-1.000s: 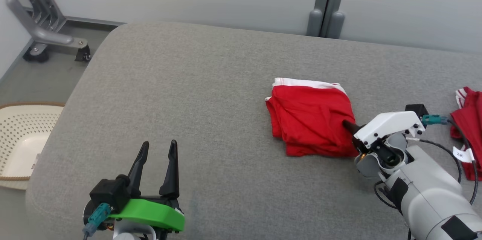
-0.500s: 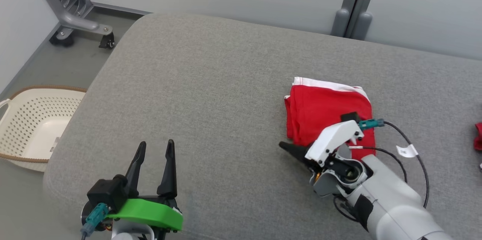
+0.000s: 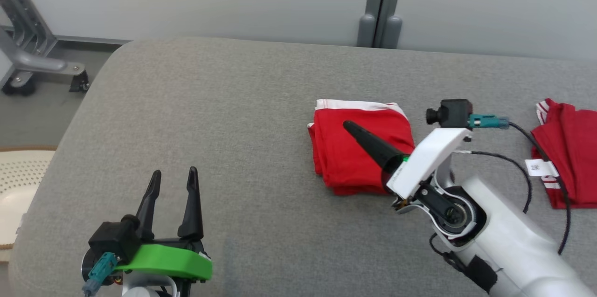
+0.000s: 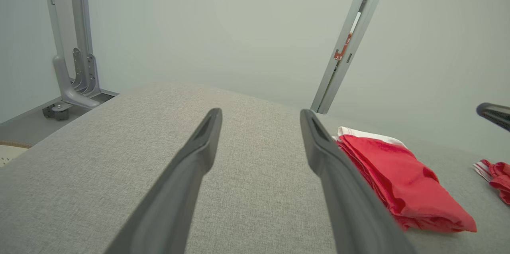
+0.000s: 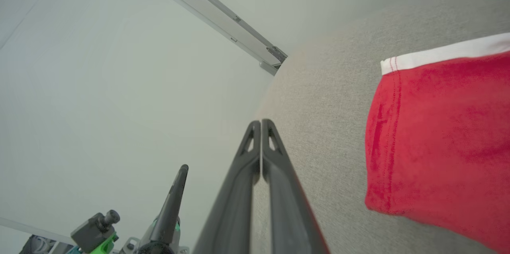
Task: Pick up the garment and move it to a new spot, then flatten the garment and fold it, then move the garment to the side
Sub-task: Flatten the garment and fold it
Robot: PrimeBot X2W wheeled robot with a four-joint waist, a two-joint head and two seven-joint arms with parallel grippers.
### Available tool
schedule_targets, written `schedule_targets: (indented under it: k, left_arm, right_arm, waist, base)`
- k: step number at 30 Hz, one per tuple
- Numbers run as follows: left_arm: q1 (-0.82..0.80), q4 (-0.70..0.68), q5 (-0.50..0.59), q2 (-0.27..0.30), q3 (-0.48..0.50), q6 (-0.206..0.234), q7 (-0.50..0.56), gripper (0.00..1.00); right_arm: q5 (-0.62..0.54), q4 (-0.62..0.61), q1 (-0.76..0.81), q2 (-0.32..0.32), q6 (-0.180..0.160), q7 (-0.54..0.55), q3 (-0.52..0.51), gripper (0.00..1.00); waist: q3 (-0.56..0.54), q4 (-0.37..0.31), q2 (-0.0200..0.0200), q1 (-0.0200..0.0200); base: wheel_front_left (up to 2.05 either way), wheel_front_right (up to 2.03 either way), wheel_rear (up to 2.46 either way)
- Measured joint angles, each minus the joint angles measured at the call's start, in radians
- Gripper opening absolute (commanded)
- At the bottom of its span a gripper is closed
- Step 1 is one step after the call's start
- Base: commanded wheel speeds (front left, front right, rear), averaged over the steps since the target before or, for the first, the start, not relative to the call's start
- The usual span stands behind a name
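Right gripper [image 3: 347,125] hangs pinched closed over the folded red white-banded garment [image 3: 336,157]; left gripper [image 3: 172,173] gapes at 7 o'clock. I'd grab every layer, drag low.

bench [image 3: 233,101]: coarse grey woven cloth, matt. garment [image 3: 336,166]: soft red knit, white band, matt. left gripper [image 3: 174,172] and right gripper [image 3: 349,125]: smooth dark matt plastic. green mount [image 3: 163,262]: semi-gloss plastic. basket [image 3: 23,171]: cream perforated plastic. stand [image 3: 28,61]: smooth grey metal.
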Motion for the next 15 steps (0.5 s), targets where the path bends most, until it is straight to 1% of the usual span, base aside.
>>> schedule_targets:
  k: [3,5,7,9,11,15]
  left_arm:
    - [0.004,-0.013,0.009,0.0,0.023,0.0,0.0,1.0]
    - [0.006,-0.024,0.011,0.002,0.04,-0.001,0.0,1.0]
    - [0.01,-0.041,0.018,0.004,0.067,0.0,0.0,1.0]
    - [0.013,-0.067,0.018,0.008,0.096,-0.002,0.0,1.0]
    - [0.017,-0.085,0.02,0.014,0.109,-0.009,0.0,1.0]
    - [0.03,-0.101,0.053,0.032,0.145,-0.012,0.0,1.0]
  right_arm:
    - [-0.077,-0.082,0.014,-0.077,0.0,-0.094,0.009,1.0]
    - [-0.147,-0.097,0.024,-0.127,0.0,-0.158,0.014,1.0]
    - [-0.256,-0.083,0.03,-0.171,0.0,-0.24,0.003,1.0]
    - [-0.334,-0.068,0.042,-0.188,0.0,-0.306,-0.019,1.0]
    - [-0.41,-0.053,0.058,-0.187,0.0,-0.357,-0.049,1.0]
    - [-0.547,-0.041,0.106,-0.152,0.0,-0.405,-0.142,1.0]
  waist:
    - [-0.006,-0.037,0.0,0.0]
    - [-0.009,-0.062,0.0,0.0]
    - [-0.013,-0.089,0.0,0.0]
    - [-0.016,-0.115,0.0,0.0]
    - [-0.019,-0.139,0.0,0.0]
    - [-0.025,-0.189,0.0,0.0]
  base:
    - [0.0,0.0,0.0]
    - [0.0,0.0,0.0]
    - [0.0,0.0,0.0]
    - [0.0,0.0,0.0]
    - [0.0,0.0,0.0]
    - [0.0,0.0,0.0]
